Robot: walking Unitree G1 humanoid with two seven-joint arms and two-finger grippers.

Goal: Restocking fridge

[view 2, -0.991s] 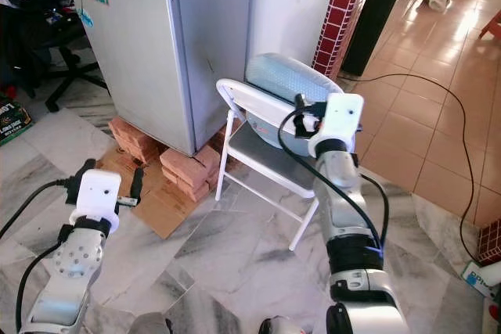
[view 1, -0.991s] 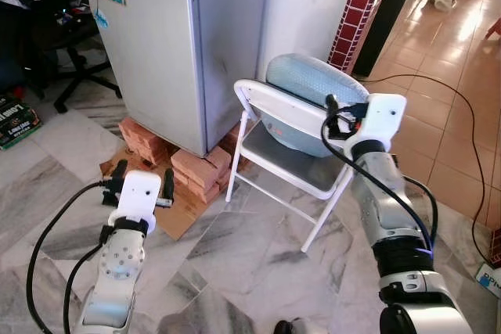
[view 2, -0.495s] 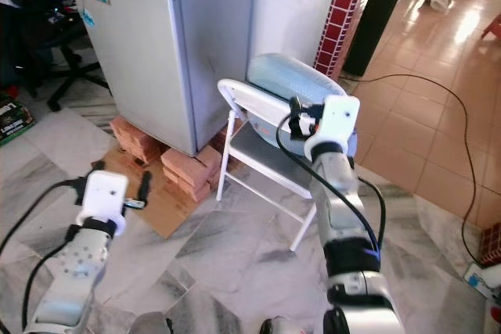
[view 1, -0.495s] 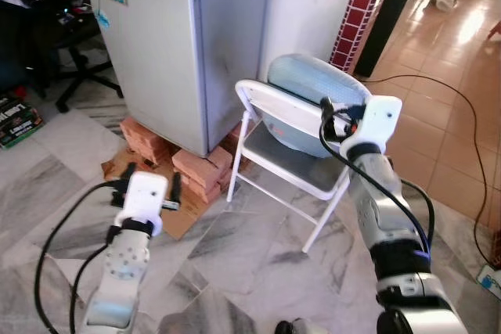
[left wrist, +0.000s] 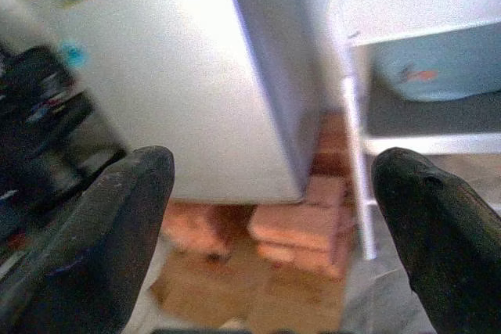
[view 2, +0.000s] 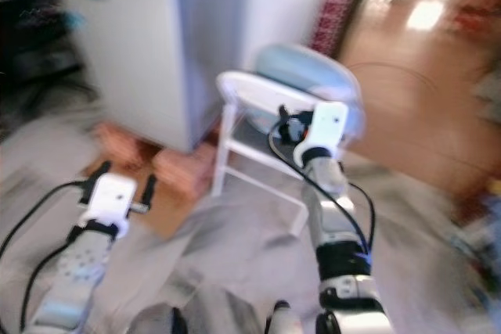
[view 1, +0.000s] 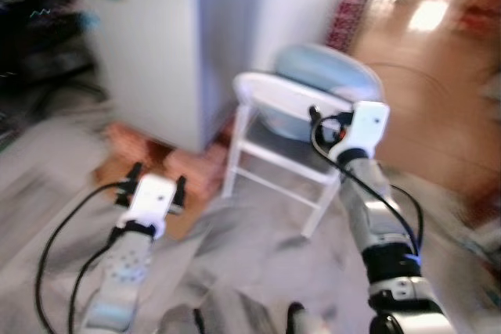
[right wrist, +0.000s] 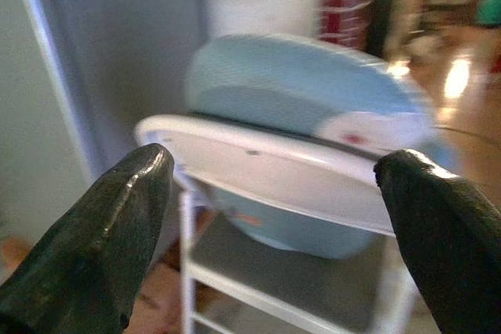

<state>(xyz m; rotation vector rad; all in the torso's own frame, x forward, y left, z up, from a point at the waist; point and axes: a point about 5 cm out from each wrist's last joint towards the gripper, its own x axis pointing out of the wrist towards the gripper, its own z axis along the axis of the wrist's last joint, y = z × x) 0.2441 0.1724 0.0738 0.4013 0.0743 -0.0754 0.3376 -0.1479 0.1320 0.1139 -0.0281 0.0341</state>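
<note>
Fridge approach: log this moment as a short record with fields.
image quality: head views blurred
fridge: door shut, raised on bricks over cardboard
chair: white folding chair beside the fridge, its backrest toward the robot
on chair: light blue basin, tilted on its side on the seat
left claw: open, empty, low, pointing at the fridge base
right claw: open, empty, raised, pointing at the chair's backrest
contact: neither claw touches anything
</note>
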